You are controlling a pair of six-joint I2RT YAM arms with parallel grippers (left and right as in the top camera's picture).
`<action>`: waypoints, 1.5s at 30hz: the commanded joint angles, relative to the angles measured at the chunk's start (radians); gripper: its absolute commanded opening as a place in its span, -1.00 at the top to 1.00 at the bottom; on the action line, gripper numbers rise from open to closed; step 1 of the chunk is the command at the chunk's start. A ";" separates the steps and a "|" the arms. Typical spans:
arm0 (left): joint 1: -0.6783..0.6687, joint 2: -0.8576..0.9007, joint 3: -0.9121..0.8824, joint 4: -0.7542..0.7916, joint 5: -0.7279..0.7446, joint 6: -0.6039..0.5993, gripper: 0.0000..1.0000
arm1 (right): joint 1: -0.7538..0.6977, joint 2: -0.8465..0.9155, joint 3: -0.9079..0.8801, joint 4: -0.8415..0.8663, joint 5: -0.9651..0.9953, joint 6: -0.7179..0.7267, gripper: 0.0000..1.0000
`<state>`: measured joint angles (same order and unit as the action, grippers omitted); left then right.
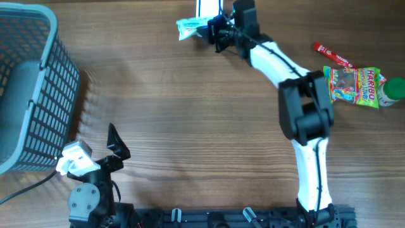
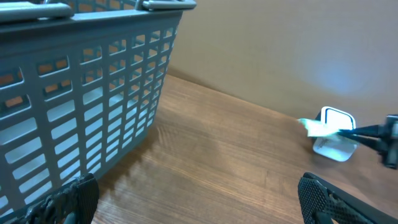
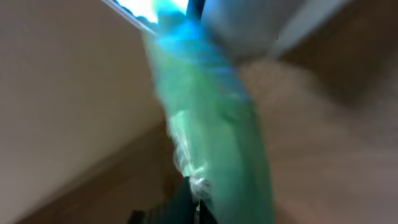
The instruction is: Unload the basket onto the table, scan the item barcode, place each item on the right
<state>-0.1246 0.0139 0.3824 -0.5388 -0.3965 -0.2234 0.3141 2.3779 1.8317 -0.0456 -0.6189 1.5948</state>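
Closest to you, your left gripper (image 2: 196, 190) is held high above the near left corner of the wooden table (image 1: 190, 126), its jaws spread wide with nothing between them; in the left wrist view only bare wood shows between the two dark fingers (image 2: 73, 200). Just beyond it, on the left side, stands the grey slatted basket (image 1: 28, 82), upright, and you cannot see from these views whether anything lies inside. Over on the right, further back, a Haribo bag (image 1: 353, 84) lies flat on the table, with a green-capped object (image 1: 393, 90) touching its right end and a thin red stick packet (image 1: 332, 55) just behind it, angled toward the far edge. Your right arm (image 1: 307, 114) rises from the near edge and reaches diagonally across to the far middle of the table. There your right gripper (image 1: 213, 30) is clenched on the green-and-white packet (image 1: 188, 27), gripping it by its right end so that the rest sticks out to the left, lifted off the wood. The right wrist view shows that packet as a blurred green shape running up from the fingers toward a bright blue-white glow. Farthest away, at the back edge, stands the small white scanner (image 1: 207, 6), lit, with the packet just in front of it and slightly to its left; you cannot make out any barcode.
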 commanded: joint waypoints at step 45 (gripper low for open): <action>-0.005 -0.009 -0.008 0.002 0.004 -0.006 -1.00 | 0.026 0.002 0.019 -0.576 0.555 -1.922 -0.99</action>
<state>-0.1246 0.0135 0.3824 -0.5392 -0.3969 -0.2234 0.3355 2.3093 1.8538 -0.6239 0.0231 -0.2314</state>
